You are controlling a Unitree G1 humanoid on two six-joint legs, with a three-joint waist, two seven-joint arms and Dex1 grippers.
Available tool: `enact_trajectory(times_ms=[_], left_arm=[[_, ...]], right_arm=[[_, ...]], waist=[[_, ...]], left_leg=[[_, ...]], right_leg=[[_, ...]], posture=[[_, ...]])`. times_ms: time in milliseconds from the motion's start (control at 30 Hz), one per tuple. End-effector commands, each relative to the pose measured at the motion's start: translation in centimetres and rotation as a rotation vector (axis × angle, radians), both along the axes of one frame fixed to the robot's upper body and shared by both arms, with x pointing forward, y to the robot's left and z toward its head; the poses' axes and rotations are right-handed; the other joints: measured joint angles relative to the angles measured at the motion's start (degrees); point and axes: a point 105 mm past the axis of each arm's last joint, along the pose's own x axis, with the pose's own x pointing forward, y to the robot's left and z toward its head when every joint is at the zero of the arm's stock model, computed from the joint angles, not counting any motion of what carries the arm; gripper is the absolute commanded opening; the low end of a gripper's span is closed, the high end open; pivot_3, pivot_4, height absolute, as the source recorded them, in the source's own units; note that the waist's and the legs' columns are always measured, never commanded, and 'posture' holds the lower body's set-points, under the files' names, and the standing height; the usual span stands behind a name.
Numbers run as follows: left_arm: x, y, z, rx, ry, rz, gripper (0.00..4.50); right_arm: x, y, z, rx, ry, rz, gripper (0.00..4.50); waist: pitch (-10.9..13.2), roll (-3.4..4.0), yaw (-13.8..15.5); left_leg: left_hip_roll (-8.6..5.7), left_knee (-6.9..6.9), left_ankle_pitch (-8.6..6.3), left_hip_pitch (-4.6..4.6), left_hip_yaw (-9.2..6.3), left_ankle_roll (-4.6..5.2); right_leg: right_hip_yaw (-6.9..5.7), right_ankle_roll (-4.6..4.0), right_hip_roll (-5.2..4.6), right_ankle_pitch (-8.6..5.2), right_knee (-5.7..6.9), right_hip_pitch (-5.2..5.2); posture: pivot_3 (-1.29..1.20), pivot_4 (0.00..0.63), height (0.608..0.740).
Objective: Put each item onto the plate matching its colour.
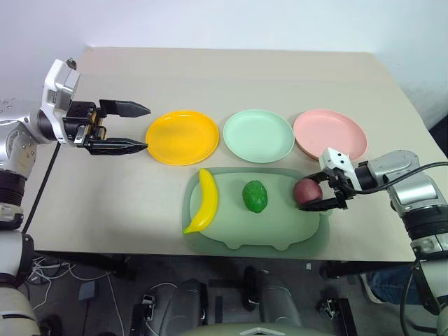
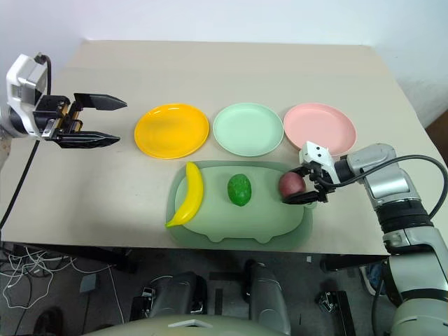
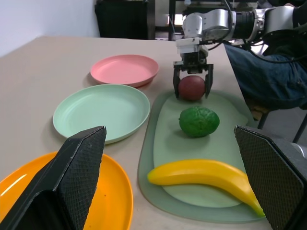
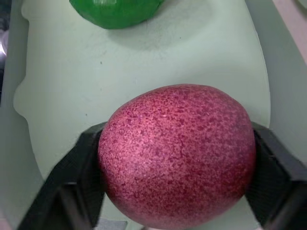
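Note:
The dark red fruit (image 1: pixel 306 190) rests on the right end of the pale green mat (image 1: pixel 280 231), and my right gripper (image 1: pixel 309 195) is shut on it, a black finger (image 4: pixel 76 167) pressed to each side. The bumpy green fruit (image 1: pixel 255 196) lies mid-mat, and the yellow banana (image 1: pixel 203 203) lies at the mat's left end. Beyond the mat stand three plates in a row: yellow-orange (image 1: pixel 182 136), mint green (image 1: pixel 258 135) and pink (image 1: pixel 330 133). My left gripper (image 1: pixel 148 128) hovers open to the left of the yellow-orange plate, holding nothing.
The beige table (image 1: pixel 231 70) stretches bare behind the plates. Its front edge runs just below the mat. Cables and dark equipment lie on the floor (image 1: pixel 84 287) under that edge.

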Motion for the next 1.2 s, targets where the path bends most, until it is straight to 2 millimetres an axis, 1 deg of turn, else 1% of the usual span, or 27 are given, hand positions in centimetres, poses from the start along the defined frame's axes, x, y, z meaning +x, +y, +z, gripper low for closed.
enact_trajectory(times_ms=[33,133,200,300,333,433,567,633,700,733,800,867,967,1033,1067,1167,1200], left_arm=[[-0.3,0.0,1.1,0.007,-0.034,-0.009,4.5],[-0.2,-0.1,1.1,0.003,-0.035,-0.011,4.5],[-0.2,-0.1,1.0,0.0,-0.034,-0.011,4.5],[-0.1,0.0,0.9,-0.003,-0.031,-0.006,4.5],[-0.1,0.0,1.0,-0.005,-0.029,-0.004,4.5],[-0.1,0.0,1.0,-0.003,-0.032,-0.003,4.5],[-0.2,0.1,1.0,0.002,-0.031,-0.002,4.5],[-0.3,0.2,1.1,0.0,-0.032,0.002,4.5],[-0.3,0.4,1.1,0.004,-0.034,0.008,4.5],[-0.3,0.4,1.1,0.005,-0.035,0.009,4.5],[-0.3,0.5,1.2,0.005,-0.036,0.01,4.5],[-0.3,0.5,1.2,0.004,-0.037,0.011,4.5],[-0.3,0.5,1.2,0.001,-0.036,0.013,4.5],[-0.3,0.5,1.3,0.001,-0.036,0.013,4.5],[-0.3,0.5,1.3,0.0,-0.036,0.012,4.5],[-0.3,0.5,1.3,-0.002,-0.037,0.01,4.5],[-0.3,0.4,1.3,-0.004,-0.037,0.009,4.5]], right_arm=[[0.5,0.4,2.8,0.081,-0.064,0.007,3.29],[1.9,1.2,6.3,0.256,-0.091,-0.067,3.29],[2.8,1.2,7.7,0.327,-0.11,-0.113,3.29],[6.1,-0.7,7.7,0.214,-0.272,-0.293,3.29],[6.9,-1.2,7.6,0.185,-0.303,-0.335,3.29],[9.7,-3.3,7.2,0.105,-0.406,-0.545,3.29],[11.3,-5.4,6.2,-0.025,-0.47,-0.694,3.29],[11.7,-6.0,6.4,-0.026,-0.487,-0.752,3.29],[12.0,-6.5,7.0,-0.007,-0.506,-0.801,3.29],[12.0,-6.6,7.2,-0.005,-0.511,-0.805,3.29],[12.1,-6.7,7.5,0.027,-0.498,-0.825,4.02],[12.2,-6.7,7.7,0.014,-0.517,-0.816,4.48],[12.3,-6.5,7.6,0.006,-0.522,-0.811,4.48],[12.1,-5.8,7.7,0.042,-0.501,-0.775,4.48],[12.1,-5.5,8.0,0.065,-0.505,-0.76,4.48],[12.0,-4.1,10.3,0.236,-0.506,-0.711,4.48],[11.6,-2.9,11.3,0.32,-0.482,-0.634,4.48]], waist=[[0.0,0.0,0.0],[0.0,0.0,-0.01],[0.01,0.01,-0.1],[0.0,0.0,-0.1],[-0.01,-0.01,0.02],[-0.01,-0.01,0.0],[0.01,0.01,-0.24],[0.01,0.02,-0.5],[0.01,0.01,-0.93],[0.01,0.01,-1.23],[0.01,0.02,-1.5],[0.01,0.01,-1.59],[0.01,0.02,-1.63],[0.01,0.02,-1.62],[0.01,0.02,-1.62],[0.01,0.02,-1.61],[0.02,0.03,-1.61]], left_leg=[[0.0,0.0,0.0,0.0,0.0,0.0],[0.0,0.01,0.0,0.0,0.01,0.0],[0.01,0.02,0.0,0.0,0.01,-0.01],[0.01,0.01,0.0,0.0,0.01,-0.01],[0.01,0.0,0.0,0.0,0.01,0.0],[-0.03,0.0,0.0,-0.03,0.01,0.0],[-0.04,-0.07,0.01,-0.05,0.03,-0.01],[-0.03,-0.09,0.01,-0.05,0.04,-0.01],[-0.03,-0.08,0.01,-0.05,0.05,-0.01],[-0.02,-0.08,0.01,-0.05,0.05,-0.01],[-0.02,-0.11,0.01,-0.04,0.05,-0.01],[0.0,-0.14,0.01,-0.03,0.04,-0.01],[0.0,-0.15,0.01,-0.03,0.05,-0.01],[0.0,-0.15,0.01,-0.03,0.05,-0.01],[0.0,-0.15,0.01,-0.03,0.05,-0.01],[0.0,-0.15,0.01,-0.03,0.05,-0.01],[0.01,-0.15,0.01,-0.03,0.05,-0.01]], right_leg=[[0.0,0.0,0.0,0.0,0.0,0.0],[0.0,0.0,0.0,0.0,0.0,0.0],[0.0,0.0,0.0,0.0,0.01,-0.01],[0.0,-0.01,0.02,0.0,0.01,-0.01],[0.0,-0.01,0.02,0.0,0.0,0.0],[0.0,0.0,-0.03,0.0,-0.01,0.01],[0.03,0.0,-0.02,0.0,-0.02,-0.06],[0.03,0.0,-0.02,0.0,-0.02,-0.07],[0.04,0.0,-0.02,0.0,-0.03,-0.06],[0.04,0.0,-0.02,0.0,-0.02,-0.06],[0.05,0.0,-0.02,0.0,-0.02,-0.06],[0.05,0.0,0.0,0.0,-0.02,-0.06],[0.05,0.0,0.0,0.0,-0.02,-0.06],[0.05,0.0,0.0,0.0,-0.02,-0.06],[0.05,0.0,0.0,0.0,-0.02,-0.06],[0.06,0.0,0.0,0.0,-0.02,-0.07],[0.06,0.0,0.0,0.0,-0.02,-0.06]], posture=[[0.0,0.15,0.74],[0.0,0.15,0.74],[0.0,0.15,0.74],[0.0,0.15,0.74],[0.0,0.15,0.74],[0.0,0.15,0.74],[0.0,0.15,0.74],[0.0,0.15,0.74],[0.0,0.15,0.74],[0.0,0.15,0.74],[0.0,0.15,0.74],[0.0,0.15,0.74],[0.0,0.15,0.74],[0.0,0.15,0.74],[0.0,0.15,0.74],[0.0,0.15,0.74],[0.0,0.15,0.74]])
